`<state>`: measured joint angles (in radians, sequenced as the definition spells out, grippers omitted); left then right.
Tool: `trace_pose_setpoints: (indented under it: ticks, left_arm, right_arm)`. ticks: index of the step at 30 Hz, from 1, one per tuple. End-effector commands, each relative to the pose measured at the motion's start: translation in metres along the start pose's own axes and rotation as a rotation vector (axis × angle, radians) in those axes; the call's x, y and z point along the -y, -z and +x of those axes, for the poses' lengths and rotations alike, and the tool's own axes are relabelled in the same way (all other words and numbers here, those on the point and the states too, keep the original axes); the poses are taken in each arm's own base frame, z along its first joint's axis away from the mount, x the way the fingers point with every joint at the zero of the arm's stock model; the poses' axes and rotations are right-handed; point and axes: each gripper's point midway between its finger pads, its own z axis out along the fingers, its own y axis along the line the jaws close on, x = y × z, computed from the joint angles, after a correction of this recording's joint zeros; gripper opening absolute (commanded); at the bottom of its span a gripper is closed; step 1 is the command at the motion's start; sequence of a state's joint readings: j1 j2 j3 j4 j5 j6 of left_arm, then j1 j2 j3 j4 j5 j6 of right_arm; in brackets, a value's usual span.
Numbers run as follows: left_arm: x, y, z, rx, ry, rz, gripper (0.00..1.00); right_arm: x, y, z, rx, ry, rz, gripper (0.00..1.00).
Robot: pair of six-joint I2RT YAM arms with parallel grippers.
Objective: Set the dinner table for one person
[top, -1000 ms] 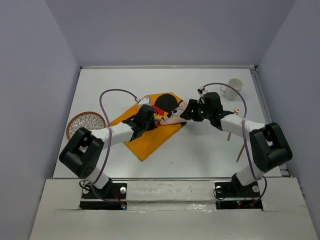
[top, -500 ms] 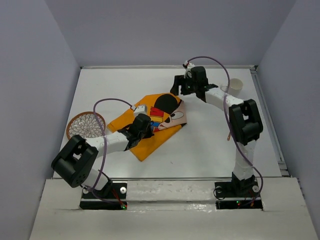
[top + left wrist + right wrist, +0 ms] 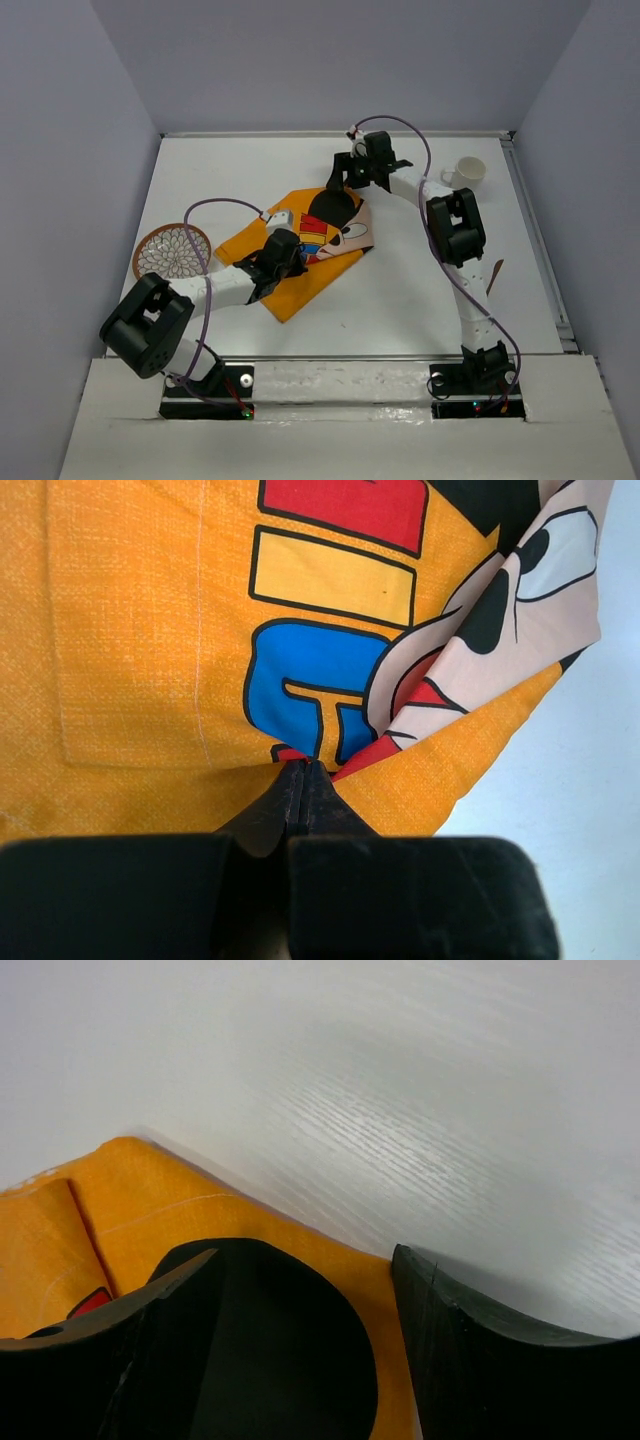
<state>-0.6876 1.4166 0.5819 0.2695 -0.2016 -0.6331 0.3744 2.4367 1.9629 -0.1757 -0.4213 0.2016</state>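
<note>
The dinner table (image 3: 420, 290) is a wide white tabletop. On it lies a partly folded orange cartoon-mouse placemat (image 3: 300, 250). My left gripper (image 3: 283, 252) rests on the mat's middle, shut on a pinched ridge of the placemat (image 3: 150, 630) at its fingertips (image 3: 300, 770). My right gripper (image 3: 340, 180) reaches to the mat's far corner and stands open. In the right wrist view its fingers (image 3: 470, 1360) straddle the orange placemat edge (image 3: 140, 1210) and the black ear print, with nothing clamped between them.
A patterned round plate (image 3: 170, 250) lies left of the mat. A white cup (image 3: 468, 172) stands at the far right. A thin brown wooden utensil (image 3: 493, 278) lies by the right edge rail. The right arm's links stretch over the table's right half.
My right gripper has swung from the mat's right side to its far corner and its jaws have widened. The left gripper has shifted slightly nearer, still pinching the mat.
</note>
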Motion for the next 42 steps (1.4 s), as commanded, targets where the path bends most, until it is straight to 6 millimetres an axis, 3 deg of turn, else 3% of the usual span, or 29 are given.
trace_pose_setpoints:
  ticks: [1, 7, 9, 11, 12, 15, 18, 21, 22, 25, 26, 27, 29, 30, 32, 33, 35, 36, 37, 39, 40, 42]
  left_arm:
    - [0.007, 0.008, -0.019, 0.074, -0.003, 0.024, 0.0]
    - [0.005, 0.01, -0.027, 0.095, -0.007, 0.007, 0.0]
    - [0.004, 0.011, -0.031, 0.106, -0.005, 0.003, 0.0]
    - [0.002, 0.011, -0.032, 0.107, -0.004, -0.005, 0.0]
    - [0.001, 0.012, -0.033, 0.112, -0.002, -0.006, 0.0]
    - [-0.005, 0.014, -0.034, 0.118, 0.005, -0.019, 0.0]
    - [-0.009, 0.017, -0.038, 0.128, 0.011, -0.025, 0.0]
    - [-0.009, 0.022, -0.049, 0.16, 0.017, -0.025, 0.0]
    - [-0.012, 0.023, -0.056, 0.177, 0.027, -0.034, 0.0]
    - [-0.006, 0.034, -0.089, 0.255, 0.058, -0.014, 0.0]
    - [-0.006, 0.037, -0.099, 0.275, 0.066, -0.015, 0.0]
    - [0.001, 0.044, -0.117, 0.312, 0.079, -0.001, 0.0]
    - [0.002, 0.062, -0.146, 0.384, 0.102, -0.004, 0.0]
    - [0.009, 0.082, -0.173, 0.459, 0.124, 0.016, 0.0]
    - [0.013, 0.106, -0.198, 0.529, 0.133, 0.021, 0.0]
    - [0.019, 0.131, -0.22, 0.6, 0.154, 0.043, 0.0]
    - [0.022, 0.156, -0.238, 0.661, 0.172, 0.058, 0.0]
    - [0.026, 0.18, -0.251, 0.711, 0.183, 0.085, 0.0]
    - [0.025, 0.192, -0.257, 0.74, 0.193, 0.085, 0.0]
    - [0.028, 0.219, -0.269, 0.793, 0.208, 0.116, 0.0]
    - [0.029, 0.226, -0.271, 0.803, 0.211, 0.125, 0.0]
    - [0.03, 0.24, -0.276, 0.83, 0.218, 0.143, 0.0]
  right_arm:
    - [-0.021, -0.008, 0.015, -0.058, -0.077, -0.14, 0.7]
    - [-0.037, 0.005, 0.032, -0.058, -0.124, -0.222, 0.54]
    - [-0.04, 0.009, 0.032, -0.051, -0.129, -0.226, 0.38]
    - [-0.041, 0.011, 0.027, -0.038, -0.134, -0.227, 0.34]
    - [-0.044, 0.015, 0.022, -0.027, -0.134, -0.225, 0.18]
    - [-0.048, 0.024, 0.001, 0.051, -0.126, -0.207, 0.07]
    - [-0.05, 0.034, -0.011, 0.106, -0.119, -0.186, 0.0]
    - [-0.053, 0.054, -0.027, 0.179, -0.108, -0.144, 0.0]
    - [-0.06, 0.073, -0.049, 0.25, -0.087, -0.125, 0.0]
    - [-0.059, 0.101, -0.054, 0.31, -0.086, -0.057, 0.0]
    - [-0.07, 0.131, -0.078, 0.394, -0.059, -0.037, 0.0]
    - [-0.074, 0.146, -0.085, 0.428, -0.054, -0.024, 0.0]
    - [-0.069, 0.171, -0.081, 0.472, -0.071, 0.048, 0.0]
    - [-0.083, 0.203, -0.088, 0.523, -0.063, 0.045, 0.0]
    - [-0.087, 0.239, -0.095, 0.593, -0.082, 0.095, 0.0]
    - [-0.104, 0.278, -0.108, 0.67, -0.069, 0.085, 0.0]
    - [-0.111, 0.306, -0.101, 0.699, -0.078, 0.108, 0.0]
    - [-0.109, 0.319, -0.096, 0.702, -0.102, 0.144, 0.0]
    - [-0.126, 0.35, -0.099, 0.763, -0.09, 0.12, 0.0]
    - [-0.124, 0.366, -0.086, 0.765, -0.128, 0.144, 0.0]
    - [-0.131, 0.381, -0.081, 0.772, -0.136, 0.134, 0.0]
    - [-0.134, 0.389, -0.073, 0.752, -0.149, 0.133, 0.0]
